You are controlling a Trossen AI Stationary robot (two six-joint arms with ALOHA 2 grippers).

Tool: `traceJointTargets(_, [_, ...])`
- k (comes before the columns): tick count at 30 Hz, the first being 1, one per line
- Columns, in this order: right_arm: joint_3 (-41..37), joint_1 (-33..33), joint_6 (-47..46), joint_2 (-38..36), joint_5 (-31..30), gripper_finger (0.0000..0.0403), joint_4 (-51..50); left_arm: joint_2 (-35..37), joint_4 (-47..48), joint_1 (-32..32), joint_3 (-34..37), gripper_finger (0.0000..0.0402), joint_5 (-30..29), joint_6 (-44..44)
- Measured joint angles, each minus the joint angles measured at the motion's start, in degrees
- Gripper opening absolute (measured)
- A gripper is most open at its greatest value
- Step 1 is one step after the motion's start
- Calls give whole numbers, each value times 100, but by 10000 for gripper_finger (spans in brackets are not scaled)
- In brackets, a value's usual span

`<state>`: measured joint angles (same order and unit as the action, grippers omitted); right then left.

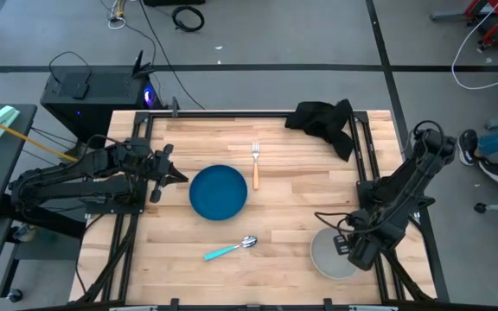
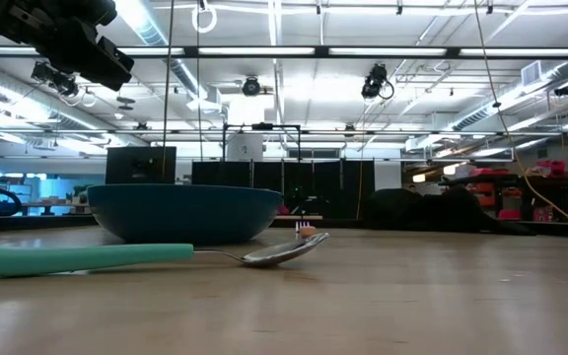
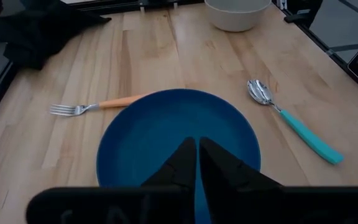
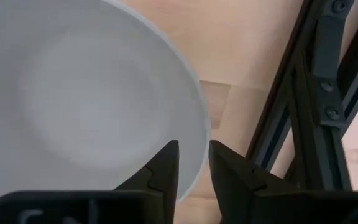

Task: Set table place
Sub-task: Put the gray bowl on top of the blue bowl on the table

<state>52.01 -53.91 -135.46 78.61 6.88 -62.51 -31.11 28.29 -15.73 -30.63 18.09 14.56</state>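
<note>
The blue plate (image 1: 219, 192) lies flat at the middle of the wooden table (image 1: 292, 199). The orange-handled fork (image 1: 255, 162) lies just past its far right side. The teal-handled spoon (image 1: 230, 249) lies on the near side of the plate. The pale grey bowl (image 1: 328, 257) is at the near right. My left gripper (image 1: 180, 177) is shut and empty, held in the air over the plate's left edge (image 3: 197, 144). My right gripper (image 1: 346, 248) is part open above the bowl's right rim. My right gripper (image 4: 193, 149) hovers over the bowl's rim (image 4: 199, 124) on the side toward the table's right edge, one finger (image 4: 166, 165) over the bowl and one (image 4: 229, 168) outside. The fingers come from above, slanting down. The bowl still rests on the table.
A black cloth (image 1: 322, 119) lies at the table's far right corner. The black metal frame (image 1: 366, 164) runs along the table's right edge, close beside the bowl and my right arm. Bare wood lies between the plate and the bowl.
</note>
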Motion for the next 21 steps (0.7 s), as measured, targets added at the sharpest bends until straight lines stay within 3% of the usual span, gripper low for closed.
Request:
traceJointTargets(4, [0, -27, 4, 168, 311, 98, -5, 0, 0, -2, 0, 23, 0, -1])
traceJointTargets(21, [0, -140, -87, 721, 349, 98, 244, 0, -15, 0, 0, 28, 1, 0])
